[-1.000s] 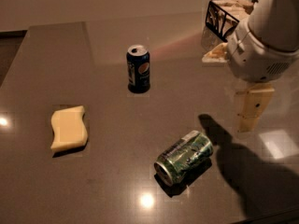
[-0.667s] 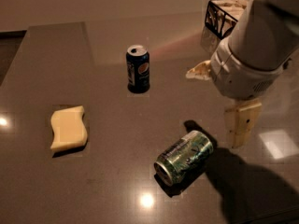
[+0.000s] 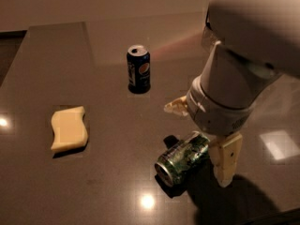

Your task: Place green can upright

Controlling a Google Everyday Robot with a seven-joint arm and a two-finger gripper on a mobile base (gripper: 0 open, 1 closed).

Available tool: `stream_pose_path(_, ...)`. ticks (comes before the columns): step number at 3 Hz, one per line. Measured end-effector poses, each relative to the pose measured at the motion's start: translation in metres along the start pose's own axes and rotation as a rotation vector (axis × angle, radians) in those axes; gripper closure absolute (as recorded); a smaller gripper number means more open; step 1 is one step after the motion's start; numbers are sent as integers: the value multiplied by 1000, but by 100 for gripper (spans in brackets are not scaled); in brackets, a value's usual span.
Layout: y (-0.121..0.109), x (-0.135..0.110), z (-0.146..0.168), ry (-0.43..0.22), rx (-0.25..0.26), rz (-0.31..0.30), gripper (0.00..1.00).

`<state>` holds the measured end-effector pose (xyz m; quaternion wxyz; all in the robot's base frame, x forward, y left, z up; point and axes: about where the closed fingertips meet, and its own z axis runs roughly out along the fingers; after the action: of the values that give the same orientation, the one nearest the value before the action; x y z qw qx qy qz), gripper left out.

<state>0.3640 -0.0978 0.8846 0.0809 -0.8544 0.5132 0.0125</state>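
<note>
Dark and glossy, the surface fills nearly the whole view, and a pale wall runs along its far edge. The hand hangs low over the near right part of the surface, its beige tip pointing down. It is just beside the right flank of the green can. The hand is open, but whether it touches the can cannot be told from this angle. Above it the bulky white arm covers the far right part of the view and throws a broad shadow over the near right corner of the surface.

The green can lies on its side on the surface, not upright. Its length runs from near left to far right. 1 silver end faces near left, and the other end points toward the hand. The body is green with pale mottled markings.

Farther out, a dark blue Pepsi can stands upright toward the far middle of the surface, its silver top showing, well apart from the green can. On the left lies a flat yellow sponge with wavy edges, well apart from both cans.

2 small bright reflections sit on the surface, 1 just near of the green can and 1 at the left edge. A paler square patch of light lies to the right of the hand.
</note>
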Motion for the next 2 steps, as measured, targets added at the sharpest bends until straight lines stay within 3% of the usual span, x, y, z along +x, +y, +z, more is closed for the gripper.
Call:
stream_pose_path(1,5,-9,17,11,-20,-23,0)
stream_pose_path(2,5,-12,31,28,-43,-28,7)
